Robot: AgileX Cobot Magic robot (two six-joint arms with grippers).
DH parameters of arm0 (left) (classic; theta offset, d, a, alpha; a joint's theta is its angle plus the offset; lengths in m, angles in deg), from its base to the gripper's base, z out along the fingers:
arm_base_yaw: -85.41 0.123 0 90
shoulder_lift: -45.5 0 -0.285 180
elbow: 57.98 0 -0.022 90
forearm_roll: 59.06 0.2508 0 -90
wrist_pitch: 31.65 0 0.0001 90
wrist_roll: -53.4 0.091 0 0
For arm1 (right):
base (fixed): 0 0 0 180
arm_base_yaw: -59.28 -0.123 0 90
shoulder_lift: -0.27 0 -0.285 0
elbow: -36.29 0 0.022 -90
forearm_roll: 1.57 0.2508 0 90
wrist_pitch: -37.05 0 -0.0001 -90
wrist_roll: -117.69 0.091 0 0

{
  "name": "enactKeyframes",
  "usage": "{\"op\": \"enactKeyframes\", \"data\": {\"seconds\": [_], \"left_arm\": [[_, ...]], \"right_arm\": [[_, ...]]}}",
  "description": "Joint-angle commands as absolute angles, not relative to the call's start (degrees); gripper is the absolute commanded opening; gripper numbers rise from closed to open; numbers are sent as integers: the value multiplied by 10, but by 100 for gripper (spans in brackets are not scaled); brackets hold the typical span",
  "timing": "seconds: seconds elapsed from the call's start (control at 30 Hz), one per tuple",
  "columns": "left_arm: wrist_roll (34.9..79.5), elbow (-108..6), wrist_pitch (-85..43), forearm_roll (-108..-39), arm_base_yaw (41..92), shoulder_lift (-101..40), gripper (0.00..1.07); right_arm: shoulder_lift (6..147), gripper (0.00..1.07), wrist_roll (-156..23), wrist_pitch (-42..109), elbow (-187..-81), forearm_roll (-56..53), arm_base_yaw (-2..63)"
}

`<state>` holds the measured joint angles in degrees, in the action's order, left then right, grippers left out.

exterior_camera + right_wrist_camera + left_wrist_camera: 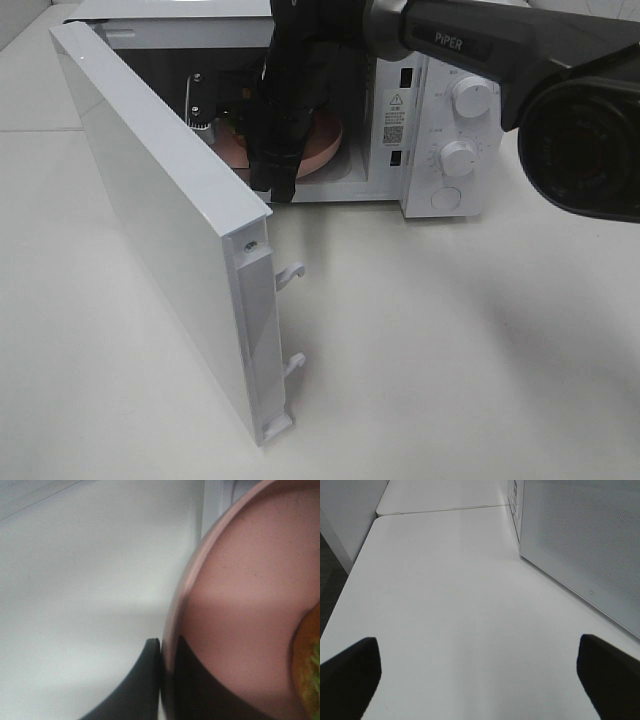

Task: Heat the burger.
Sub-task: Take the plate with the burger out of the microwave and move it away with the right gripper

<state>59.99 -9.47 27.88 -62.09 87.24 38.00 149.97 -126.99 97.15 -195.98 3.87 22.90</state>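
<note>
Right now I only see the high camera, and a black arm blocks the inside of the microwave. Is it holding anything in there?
Observer: Yes. The right wrist view shows the right gripper pinched on the rim of the pink plate, one finger on each side of the rim.
Operator: Is there food on that plate?
Observer: Yes, the burger shows at the border of that view, on the plate: a brown bun with green lettuce.
Operator: And the other arm? I can't find it.
Observer: The left gripper hangs open above the white table, with nothing between its fingers, next to a white dotted panel.
</note>
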Motion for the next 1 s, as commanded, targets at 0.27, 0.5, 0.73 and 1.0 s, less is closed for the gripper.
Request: {"op": "enactKeyframes", "data": {"seconds": [0.27,0.5,0.73,1.0], "left_arm": [[596,-92,275,-626,874,391,100],[596,-92,275,-626,874,391,100],[596,-92,275,-626,874,391,100],[596,-92,275,-626,874,391,100]], "right_arm": [[1389,0,-1310,878,-1774,32,230],[1342,0,-1318,851,-1695,29,231],[1296,0,-1315,825,-1638,6,229],[1239,0,-1315,733,-1540,-8,229]]}}
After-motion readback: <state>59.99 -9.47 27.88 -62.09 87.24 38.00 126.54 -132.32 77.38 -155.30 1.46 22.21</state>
